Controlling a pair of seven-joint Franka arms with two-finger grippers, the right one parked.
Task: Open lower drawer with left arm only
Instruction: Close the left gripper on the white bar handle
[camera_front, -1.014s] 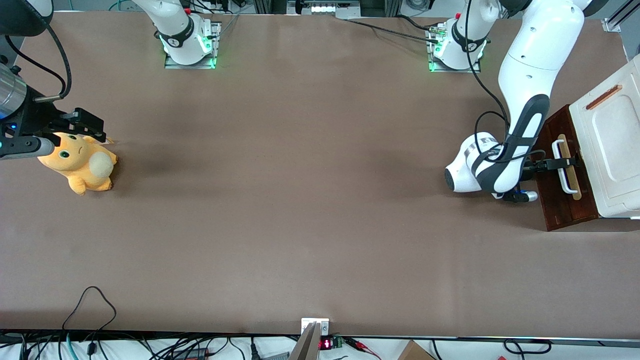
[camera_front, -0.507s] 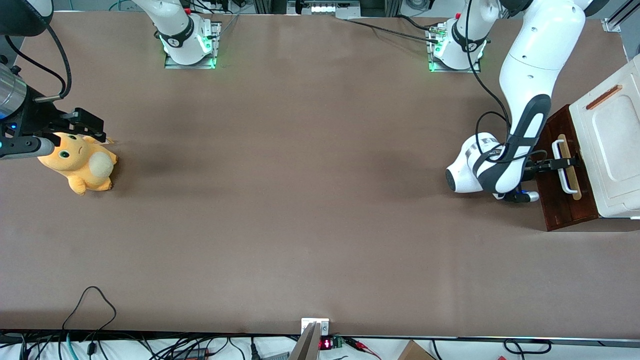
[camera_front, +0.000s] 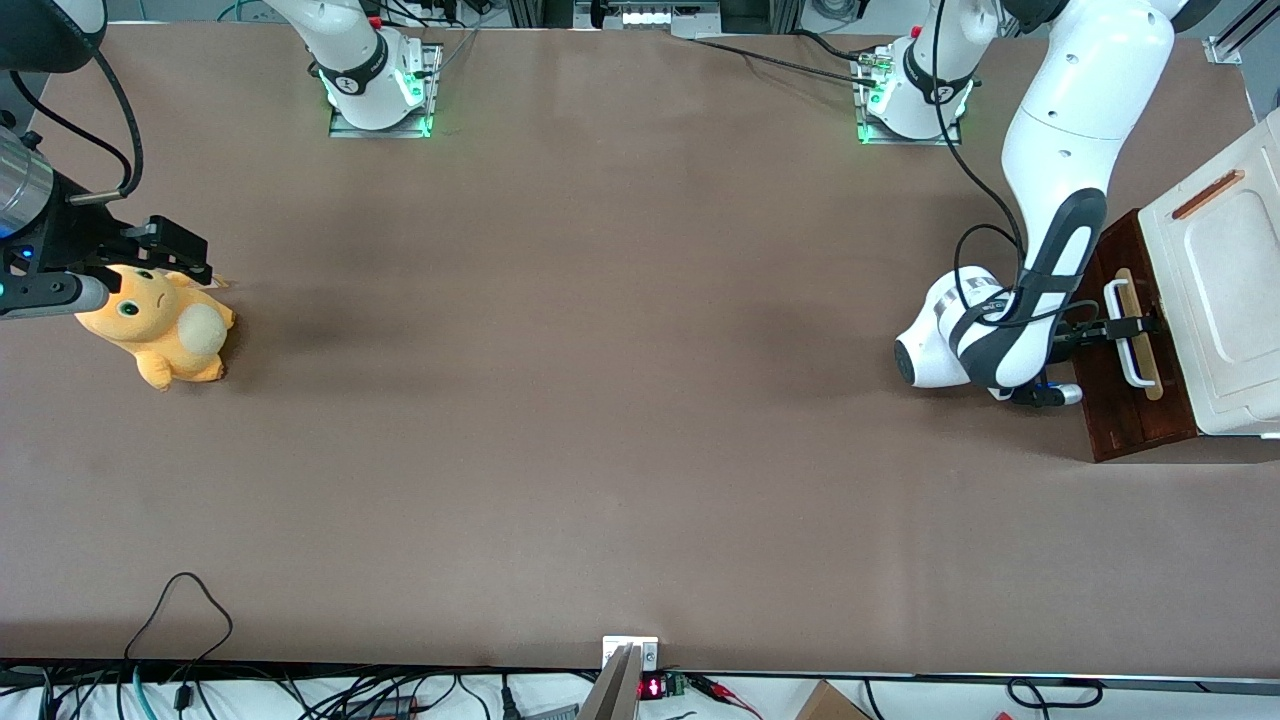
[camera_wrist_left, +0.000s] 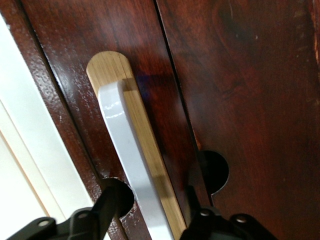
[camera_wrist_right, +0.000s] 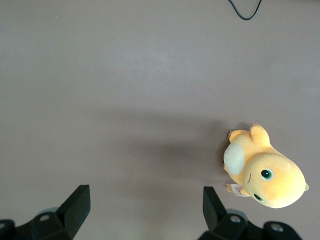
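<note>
The lower drawer's dark reddish-brown front (camera_front: 1120, 410) stands upright at the foot of the white cabinet (camera_front: 1230, 290), toward the working arm's end of the table. Its white loop handle (camera_front: 1125, 340) lies on a pale wood strip. The left arm (camera_front: 1060, 150) bends down in front of the drawer, and its black gripper (camera_front: 1135, 325) reaches over the handle's middle. In the left wrist view the gripper (camera_wrist_left: 155, 192) is open. Its two dark fingers (camera_wrist_left: 102, 207) straddle the white handle (camera_wrist_left: 127, 145) and the pale wood strip (camera_wrist_left: 112, 67), against the drawer front (camera_wrist_left: 240, 100).
An orange plush toy (camera_front: 160, 325) lies toward the parked arm's end of the table, also in the right wrist view as the plush toy (camera_wrist_right: 265, 172). A black cable loop (camera_front: 180, 610) lies on the table edge nearest the front camera. Two arm bases (camera_front: 380, 90) stand along the edge farthest from it.
The left arm's wrist and forearm have edged slightly toward the cabinet. The gripper stays over the handle and the drawer has not visibly moved.
</note>
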